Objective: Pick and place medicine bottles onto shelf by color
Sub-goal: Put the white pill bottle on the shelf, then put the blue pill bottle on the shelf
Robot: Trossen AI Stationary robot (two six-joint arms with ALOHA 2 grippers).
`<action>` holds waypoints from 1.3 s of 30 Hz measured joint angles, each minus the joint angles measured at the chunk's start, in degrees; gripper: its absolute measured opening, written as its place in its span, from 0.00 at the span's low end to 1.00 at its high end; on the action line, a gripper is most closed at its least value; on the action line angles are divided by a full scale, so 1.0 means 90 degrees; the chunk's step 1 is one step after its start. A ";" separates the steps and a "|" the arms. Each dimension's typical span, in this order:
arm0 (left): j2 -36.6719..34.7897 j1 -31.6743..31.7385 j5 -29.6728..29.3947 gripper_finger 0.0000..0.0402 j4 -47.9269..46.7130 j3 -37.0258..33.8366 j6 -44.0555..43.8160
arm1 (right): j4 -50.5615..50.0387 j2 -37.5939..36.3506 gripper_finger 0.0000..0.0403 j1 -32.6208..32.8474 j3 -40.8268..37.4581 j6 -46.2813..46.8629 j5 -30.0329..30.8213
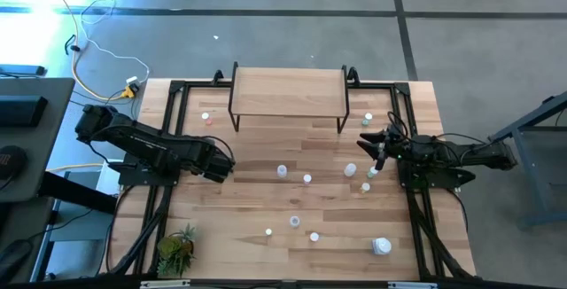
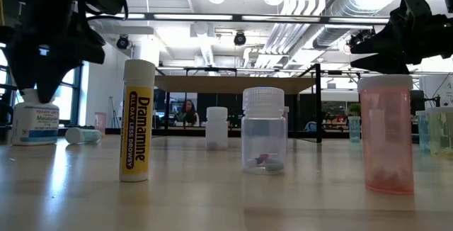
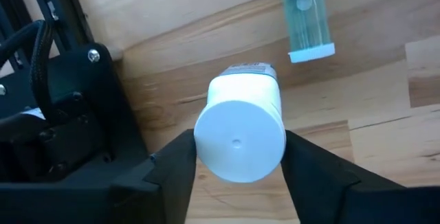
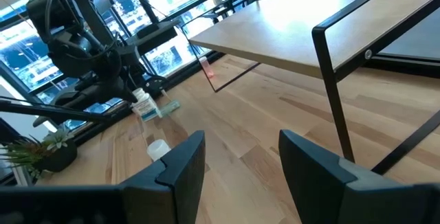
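Observation:
Small medicine bottles stand scattered on the plank table, among them two mid-table (image 1: 283,171) (image 1: 307,179) and a white-capped pink one (image 1: 206,117) by the shelf's left legs. The shelf (image 1: 288,89) stands at the far edge with nothing on its board. My left gripper (image 1: 226,160) (image 3: 237,138) points down at the table's left side, shut on a white, blue-labelled bottle (image 2: 35,121) that it hides from above. My right gripper (image 1: 368,143) (image 4: 240,155) hangs open and holds nothing, in the air right of the shelf's front right leg. Three bottles stand just below it (image 1: 351,170). My left gripper holds the white bottle by its round white cap (image 3: 239,141), pinched between the two fingers (image 3: 175,172), which lie against opposite sides of the cap. The fingers come from above, pointing down. The bottle stands upright with its base on the table (image 2: 35,140).
A clear vial of white pills (image 3: 306,14) lies on its side just beyond the held bottle. A yellow tube (image 2: 138,121), a clear bottle (image 2: 263,128) and a pink bottle (image 2: 386,132) stand near the front edge. A larger white bottle (image 1: 381,246) is front right and a potted plant (image 1: 177,249) front left.

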 joint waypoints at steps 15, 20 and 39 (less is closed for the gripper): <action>-0.0303 0.0086 0.0156 0.40 -0.0192 0.0363 0.0867 | 0.0000 0.0000 0.44 0.0000 0.0000 0.0000 0.0005; -0.0566 0.0319 -0.0168 0.39 -0.0557 0.0963 0.1283 | 0.0000 0.0000 0.44 -0.0001 -0.0001 0.0000 0.0007; -0.0799 0.1595 -0.0900 0.19 -0.1318 0.3249 0.3175 | 0.0002 0.0000 0.44 -0.0001 0.0000 0.0000 0.0028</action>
